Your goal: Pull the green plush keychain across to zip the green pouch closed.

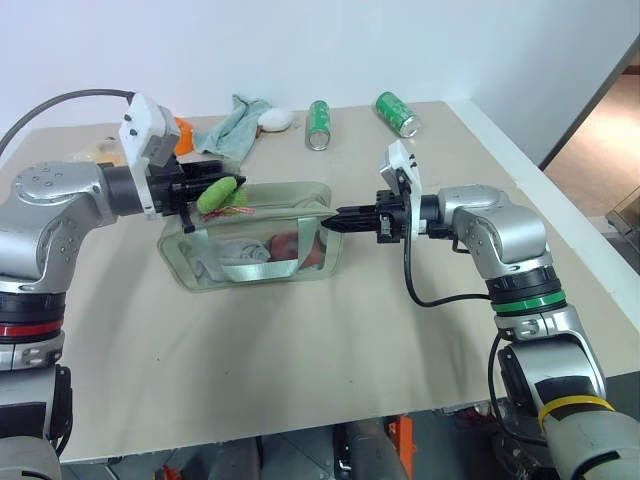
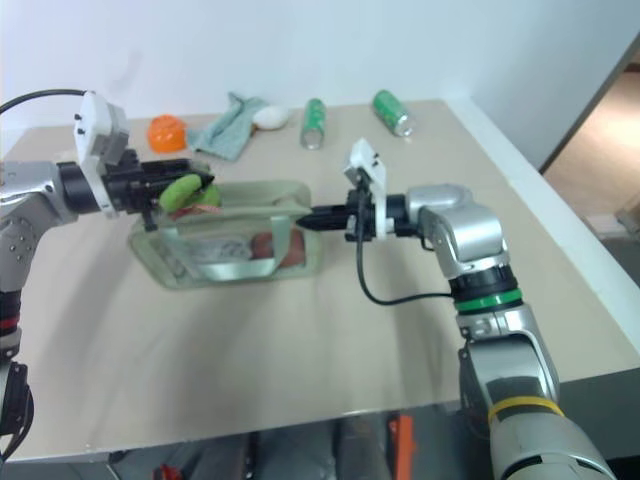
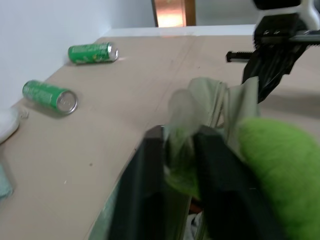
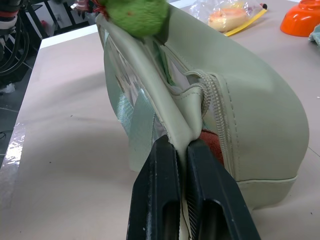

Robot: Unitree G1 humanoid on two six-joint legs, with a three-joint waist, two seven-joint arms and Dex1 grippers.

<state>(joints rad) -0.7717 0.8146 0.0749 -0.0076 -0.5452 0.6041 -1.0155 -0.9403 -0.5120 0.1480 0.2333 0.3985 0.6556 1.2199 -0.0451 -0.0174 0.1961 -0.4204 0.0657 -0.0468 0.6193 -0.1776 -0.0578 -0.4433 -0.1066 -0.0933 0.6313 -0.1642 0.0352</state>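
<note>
1. I see two green drink cans [image 1: 318, 124] [image 1: 397, 113] lying on their sides at the far edge of the table [image 1: 300, 350].
2. A pale teal cloth [image 1: 236, 125] lies beside a white roundish object [image 1: 276, 121] (touching, I think).
3. An orange bowl [image 2: 168, 132] sits near the cloth.

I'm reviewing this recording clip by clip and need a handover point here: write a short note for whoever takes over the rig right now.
Right gripper: shut, pinching the fabric at the right end of the green pouch to hold it steady.
Left gripper: at the pouch's left end, fingers either side of the green plush keychain; whether the grip is firm can't be told.
The pouch sits on the table.
Done: pouch braced, keychain reached.
Left: the keychain is at the left end, so the zipper looks open along the top; pull it across toward the right gripper to close the pouch.
</note>
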